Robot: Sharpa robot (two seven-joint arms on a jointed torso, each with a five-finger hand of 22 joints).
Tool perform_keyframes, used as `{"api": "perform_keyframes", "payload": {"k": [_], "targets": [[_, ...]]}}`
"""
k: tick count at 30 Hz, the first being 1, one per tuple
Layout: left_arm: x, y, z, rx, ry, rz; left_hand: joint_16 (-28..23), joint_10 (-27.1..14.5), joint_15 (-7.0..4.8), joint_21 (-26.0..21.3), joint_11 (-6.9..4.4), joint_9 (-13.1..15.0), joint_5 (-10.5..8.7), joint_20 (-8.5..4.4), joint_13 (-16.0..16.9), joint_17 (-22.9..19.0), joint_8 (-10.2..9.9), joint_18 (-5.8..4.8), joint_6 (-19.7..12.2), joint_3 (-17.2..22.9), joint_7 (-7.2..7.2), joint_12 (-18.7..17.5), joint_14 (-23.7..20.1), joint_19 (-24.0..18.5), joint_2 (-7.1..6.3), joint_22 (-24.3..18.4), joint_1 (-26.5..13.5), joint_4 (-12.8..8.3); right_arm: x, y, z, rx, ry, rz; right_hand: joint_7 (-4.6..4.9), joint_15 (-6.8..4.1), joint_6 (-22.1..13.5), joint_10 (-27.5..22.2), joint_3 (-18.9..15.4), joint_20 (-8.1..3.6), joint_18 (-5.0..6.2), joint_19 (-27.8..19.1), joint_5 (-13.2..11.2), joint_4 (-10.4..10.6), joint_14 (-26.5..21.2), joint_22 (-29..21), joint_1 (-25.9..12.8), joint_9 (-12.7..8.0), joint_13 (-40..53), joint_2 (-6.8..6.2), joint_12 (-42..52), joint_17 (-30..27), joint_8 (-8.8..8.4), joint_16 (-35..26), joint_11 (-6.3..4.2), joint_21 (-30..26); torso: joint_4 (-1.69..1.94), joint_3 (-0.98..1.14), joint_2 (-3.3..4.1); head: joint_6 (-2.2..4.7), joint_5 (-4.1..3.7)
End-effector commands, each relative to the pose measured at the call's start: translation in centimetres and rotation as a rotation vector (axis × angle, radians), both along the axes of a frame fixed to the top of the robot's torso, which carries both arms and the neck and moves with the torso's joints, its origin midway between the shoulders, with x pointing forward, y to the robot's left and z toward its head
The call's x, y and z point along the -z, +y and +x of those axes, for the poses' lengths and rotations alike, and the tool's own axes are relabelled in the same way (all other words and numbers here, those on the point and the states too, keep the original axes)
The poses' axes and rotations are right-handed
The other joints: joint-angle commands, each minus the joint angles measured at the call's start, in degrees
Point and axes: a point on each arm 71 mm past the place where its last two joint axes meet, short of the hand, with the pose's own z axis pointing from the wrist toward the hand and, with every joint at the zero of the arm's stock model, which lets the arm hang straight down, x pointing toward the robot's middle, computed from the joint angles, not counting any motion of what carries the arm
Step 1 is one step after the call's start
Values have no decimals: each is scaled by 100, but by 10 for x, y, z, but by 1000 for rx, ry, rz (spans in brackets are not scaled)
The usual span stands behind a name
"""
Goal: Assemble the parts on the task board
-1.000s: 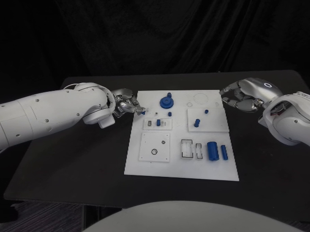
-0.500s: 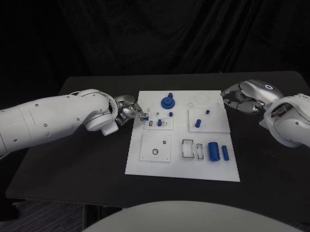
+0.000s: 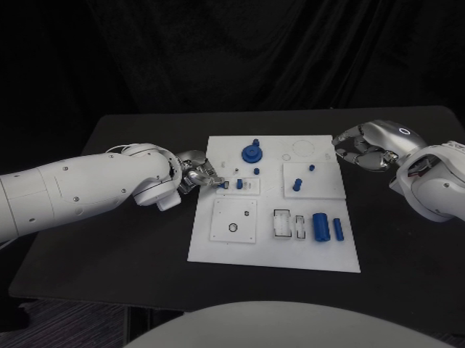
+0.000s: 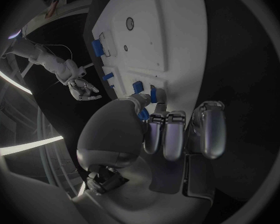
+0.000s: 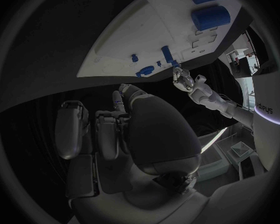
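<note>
Clearly unfinished in the head view: the task board lies mid-frame on the surface, several blue parts loose at its lower right, the right hand curled on nothing at upper right. By the left wrist view, the left hand pinches a small blue part at the board's edge, yet to be seated.

a black table with a matte top stands under everything, its far edge running straight across and its near corners angling in toward the viewer. behind it hangs a black curtain, falling in soft vertical folds. below the table's near left corner shows dark floor.
</note>
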Motion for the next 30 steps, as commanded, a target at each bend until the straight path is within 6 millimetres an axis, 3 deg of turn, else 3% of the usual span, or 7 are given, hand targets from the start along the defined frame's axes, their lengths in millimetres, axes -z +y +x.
{"api": "perform_keyframes", "payload": {"k": [1,11,30], "targets": [[-1,-4,0,14,-66,26,15,588,-20,-9,-8,112,-9,-9,1506,1509,3,67,-5,61,-38,-24,595,-29,-1,1132,-54,-31,1,-1,0,16,8,1,-7,30,41,607,43,14,-21,84,23,-3,578,1125,-26,-6,1508,2,15,1428,-29,-30,21,-37,-8,0,10,0,4],[3,-8,-1,29,-74,33,15,588,-20,-7,-6,114,-50,-7,1506,1509,4,66,-12,84,-34,-24,595,-26,7,1134,-64,-37,2,-2,0,17,11,0,-7,30,41,607,43,14,-21,84,23,-3,578,1125,-26,-6,1508,2,15,1428,-29,-30,21,-37,-1,-16,18,0,11],[6,-10,-6,72,-60,100,15,588,-20,28,-6,121,-115,-6,1506,1509,27,57,19,104,-37,-24,595,3,0,1147,-103,-44,2,-3,-1,23,17,-2,-3,32,45,607,64,14,-19,81,34,-11,576,1123,-36,-10,1508,-3,15,1420,-32,-39,23,-45,-3,-14,13,0,8]]}}
